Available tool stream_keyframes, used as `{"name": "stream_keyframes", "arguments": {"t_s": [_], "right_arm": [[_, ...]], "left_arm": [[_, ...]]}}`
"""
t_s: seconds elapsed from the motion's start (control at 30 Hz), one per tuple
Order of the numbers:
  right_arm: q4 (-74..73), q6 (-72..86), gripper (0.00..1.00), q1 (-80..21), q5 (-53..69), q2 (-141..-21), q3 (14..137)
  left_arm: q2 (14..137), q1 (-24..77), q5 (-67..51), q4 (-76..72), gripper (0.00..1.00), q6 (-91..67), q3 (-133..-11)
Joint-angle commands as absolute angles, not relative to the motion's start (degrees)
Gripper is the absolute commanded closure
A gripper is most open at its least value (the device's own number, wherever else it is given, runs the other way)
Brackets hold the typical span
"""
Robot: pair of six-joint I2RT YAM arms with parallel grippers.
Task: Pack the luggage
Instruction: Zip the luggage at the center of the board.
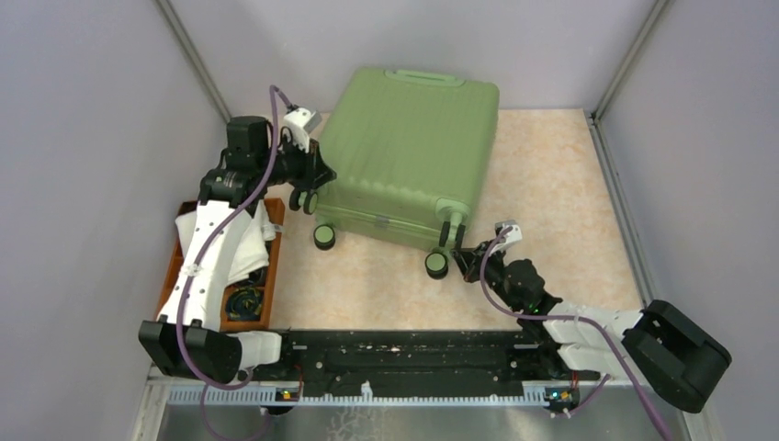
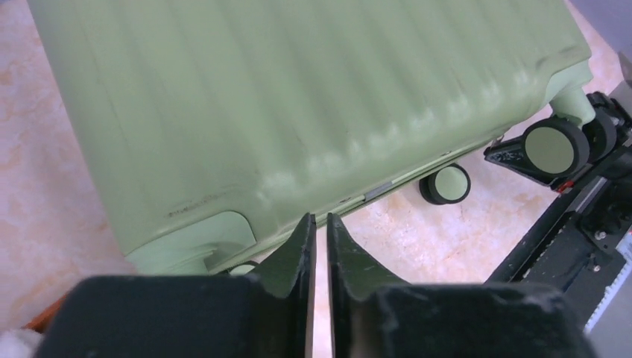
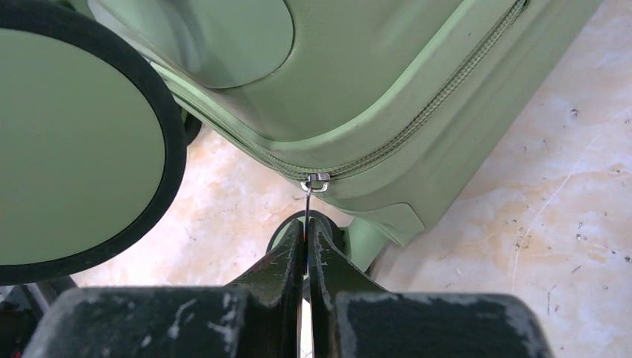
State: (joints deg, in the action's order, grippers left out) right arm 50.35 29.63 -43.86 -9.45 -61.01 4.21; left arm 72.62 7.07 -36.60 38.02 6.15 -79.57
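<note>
The luggage [image 1: 404,156] is a light-green ribbed hard-shell suitcase lying closed and flat on the beige table, wheels toward me. In the right wrist view its zipper [image 3: 402,138] runs along the seam, and a thin metal zipper pull [image 3: 307,201] hangs from the slider at the near right corner. My right gripper [image 3: 306,224] is shut on that pull, beside a wheel [image 1: 437,265]. My left gripper [image 2: 318,220] is slightly open and empty, its tips at the suitcase's near left corner by a wheel [image 1: 303,199]. The ribbed shell [image 2: 298,97] fills the left wrist view.
A brown wooden tray [image 1: 170,276] with white cloth and a dark coiled item stands at the left under my left arm. Grey walls enclose the table on the left, right and back. A black rail [image 1: 404,354] runs along the near edge.
</note>
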Motion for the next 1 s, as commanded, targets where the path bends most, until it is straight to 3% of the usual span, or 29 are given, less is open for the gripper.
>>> {"name": "stream_keyframes", "arguments": {"t_s": [0.0,0.03,0.07,0.1,0.5,0.7,0.73,0.8,0.97], "right_arm": [[50.91,31.98,1.0,-45.44,-9.78,-58.76,5.69],[49.74,31.68,1.0,-45.45,-10.15,-57.79,5.73],[48.95,31.49,1.0,-45.44,-10.56,-57.03,5.72],[48.35,31.43,1.0,-45.44,-10.7,-56.35,5.71],[48.43,31.82,1.0,-45.44,-10.19,-56.29,5.91],[48.61,31.88,1.0,-45.44,-9.76,-56.34,6.04],[48.62,31.97,1.0,-45.43,-9.75,-56.24,5.94],[48.64,32.12,1.0,-45.44,-9.67,-55.89,5.68],[47.82,32.1,1.0,-45.44,-9.49,-54.88,5.45]], "left_arm": [[72.98,6.47,-30.18,45.36,0.46,12.66,-81.9],[73.01,5.97,-27.97,46.78,0.2,13.68,-82.03],[72.66,5.1,-26.91,47.64,0.04,14.88,-81.57],[71.85,4.04,-26.64,47.72,0.02,16.0,-80.57],[68.11,0.92,-23.5,43.27,0.02,21.37,-66.99],[71.46,0.88,-26.25,40.01,0.01,20.2,-67.74],[72.03,0.88,-27.0,39.82,0.02,19.68,-68.34],[73.0,0.93,-29.28,39.82,0.14,19.26,-69.96],[74.68,0.88,-30.56,39.93,0.63,18.39,-72.94]]}}
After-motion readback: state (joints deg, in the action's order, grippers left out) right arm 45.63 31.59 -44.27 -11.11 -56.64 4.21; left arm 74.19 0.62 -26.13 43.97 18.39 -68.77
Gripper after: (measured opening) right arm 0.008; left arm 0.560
